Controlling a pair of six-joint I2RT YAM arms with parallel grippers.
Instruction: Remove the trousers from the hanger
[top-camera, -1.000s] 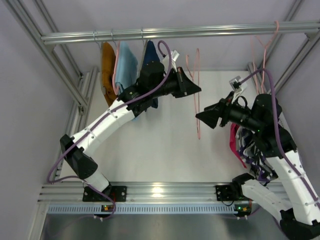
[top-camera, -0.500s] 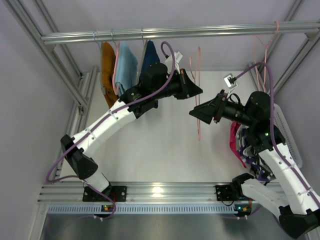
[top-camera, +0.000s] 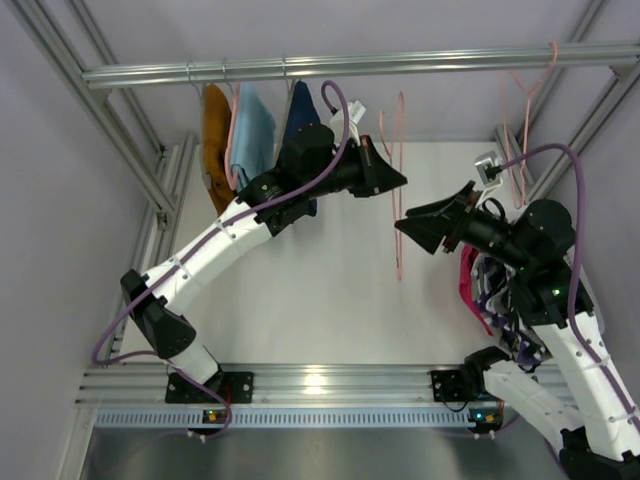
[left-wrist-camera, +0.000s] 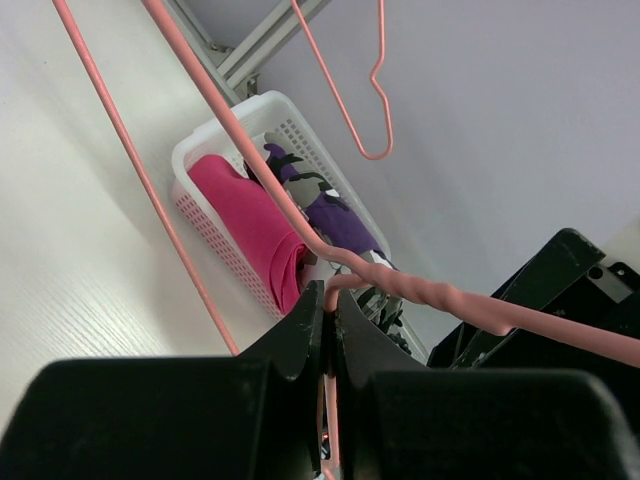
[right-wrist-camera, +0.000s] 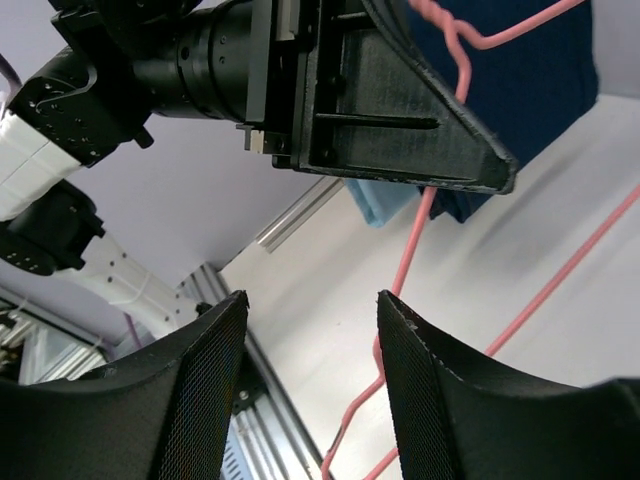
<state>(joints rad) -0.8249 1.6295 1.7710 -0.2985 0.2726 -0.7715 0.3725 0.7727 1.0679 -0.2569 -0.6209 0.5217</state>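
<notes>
My left gripper (top-camera: 398, 180) is shut on the wire of an empty pink hanger (top-camera: 398, 215) and holds it in mid-air over the table. In the left wrist view the jaws (left-wrist-camera: 330, 295) pinch the wire just below the hanger's twisted neck (left-wrist-camera: 420, 290). My right gripper (top-camera: 404, 228) is open and empty, level with the hanger and just right of it; its view shows the hanger (right-wrist-camera: 421, 228) beyond its spread fingers (right-wrist-camera: 312, 296). The magenta-pink trousers (left-wrist-camera: 250, 215) and the purple patterned trousers (left-wrist-camera: 340, 215) lie in a white basket (left-wrist-camera: 225, 120) at the right, the pink ones also in the top view (top-camera: 466, 280).
Orange (top-camera: 214, 135), light blue (top-camera: 254, 130) and dark blue (top-camera: 300, 110) garments hang from the rail (top-camera: 420, 65) at the back left. An empty pink hanger hangs at the rail's right end. Frame posts stand at both sides.
My right gripper swung left toward the hanger, then drew back a little to the right, staying open. My left gripper kept its hold on the hanger and barely moved.
</notes>
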